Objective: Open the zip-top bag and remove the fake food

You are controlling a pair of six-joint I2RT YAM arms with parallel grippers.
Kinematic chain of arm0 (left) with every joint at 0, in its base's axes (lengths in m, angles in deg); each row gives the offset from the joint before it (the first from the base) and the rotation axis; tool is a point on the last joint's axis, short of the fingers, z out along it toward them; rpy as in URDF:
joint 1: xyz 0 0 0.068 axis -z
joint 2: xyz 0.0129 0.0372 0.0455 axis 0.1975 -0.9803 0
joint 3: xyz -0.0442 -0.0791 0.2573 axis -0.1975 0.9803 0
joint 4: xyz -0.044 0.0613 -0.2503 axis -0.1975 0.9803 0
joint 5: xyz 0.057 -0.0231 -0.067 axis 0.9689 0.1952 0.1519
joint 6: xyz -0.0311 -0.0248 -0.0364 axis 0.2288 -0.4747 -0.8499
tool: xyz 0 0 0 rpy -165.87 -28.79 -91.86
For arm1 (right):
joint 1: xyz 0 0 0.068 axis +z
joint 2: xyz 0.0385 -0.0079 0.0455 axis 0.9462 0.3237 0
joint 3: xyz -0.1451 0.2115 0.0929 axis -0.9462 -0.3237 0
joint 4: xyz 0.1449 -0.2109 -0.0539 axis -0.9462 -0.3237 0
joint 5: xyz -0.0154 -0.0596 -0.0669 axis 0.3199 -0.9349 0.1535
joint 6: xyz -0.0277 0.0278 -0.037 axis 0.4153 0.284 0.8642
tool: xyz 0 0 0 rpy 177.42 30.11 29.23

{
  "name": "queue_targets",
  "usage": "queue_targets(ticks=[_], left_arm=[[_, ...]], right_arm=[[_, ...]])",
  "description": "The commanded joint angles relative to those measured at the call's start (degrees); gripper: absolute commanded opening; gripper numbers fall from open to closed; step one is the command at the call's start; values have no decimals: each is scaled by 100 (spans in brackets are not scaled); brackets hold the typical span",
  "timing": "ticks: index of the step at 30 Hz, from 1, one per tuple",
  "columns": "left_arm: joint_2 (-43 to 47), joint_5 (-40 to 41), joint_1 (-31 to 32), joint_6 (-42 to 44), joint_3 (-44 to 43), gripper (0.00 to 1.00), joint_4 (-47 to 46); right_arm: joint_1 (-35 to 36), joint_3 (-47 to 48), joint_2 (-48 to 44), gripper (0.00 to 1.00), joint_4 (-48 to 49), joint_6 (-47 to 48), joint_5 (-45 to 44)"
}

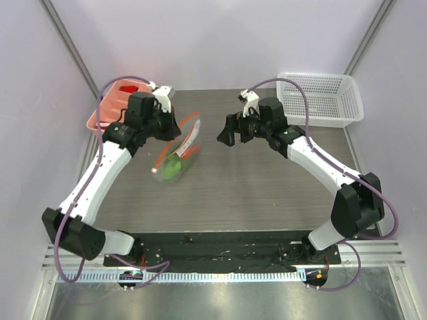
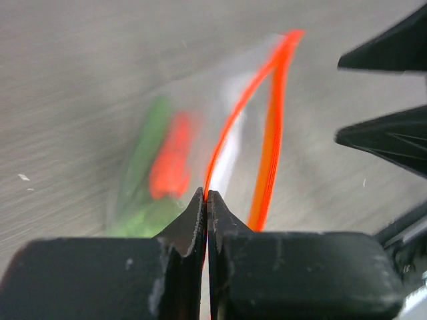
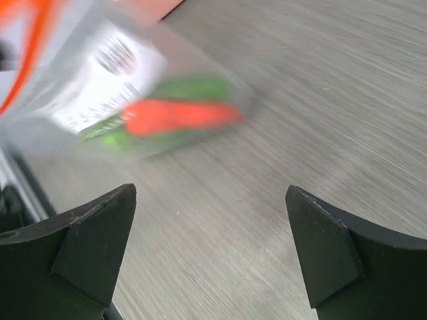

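The clear zip-top bag (image 1: 180, 152) hangs tilted just above the table, blurred by motion. My left gripper (image 1: 175, 131) is shut on one lip of its orange-red zip strip (image 2: 230, 127); the other lip (image 2: 272, 127) bows away, so the mouth gapes. The fake food lies at the bag's low end: green pieces (image 1: 172, 167) and an orange-red carrot-like piece (image 3: 177, 115). From the left wrist, the shut fingertips (image 2: 205, 195) pinch the strip. To the right of the bag, my right gripper (image 1: 225, 135) stands wide open and apart from it, nothing between its fingers (image 3: 100, 227).
A salmon-pink tray (image 1: 107, 110) holding small red blocks (image 1: 130, 88) sits at the back left behind the left arm. A white mesh basket (image 1: 323, 99) stands at the back right. The right gripper's black fingertips (image 2: 387, 137) show at the right edge of the left wrist view.
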Motion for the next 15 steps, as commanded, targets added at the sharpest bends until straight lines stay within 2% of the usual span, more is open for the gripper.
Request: queue_targets(ticks=[1,3,8,11,12,13,14,15], left_arm=[[674,952,131,-861,-378,0,-59],[710,812,183,-1107,8,0,-489],[290,-136,254,-1608,807,0,-1412],[79,-217,254,-1881,1248,0,-1966],[34,-235,254,-1908,1362,0,-2063],[-27,-270,254,-1917,1380,0,-2090],[-89,-322,254,-1934,1415,0,-2107],[-98,-349,263,-1943,1433,0,-2142]], right_arm=[[42,-57,-448,100,509,-1177,-1298],[138,-163,-545,100,667,-1459,-1526],[621,-760,-879,100,1414,-2003,-1931],[789,-1094,-1002,83,1915,-2302,-1791],[798,-1243,-1011,72,2125,-2556,-1704],[806,-1262,-1020,66,2144,-2636,-1703],[807,-1262,-977,53,2136,-2742,-1703],[807,-1262,-959,51,2118,-2925,-1685]])
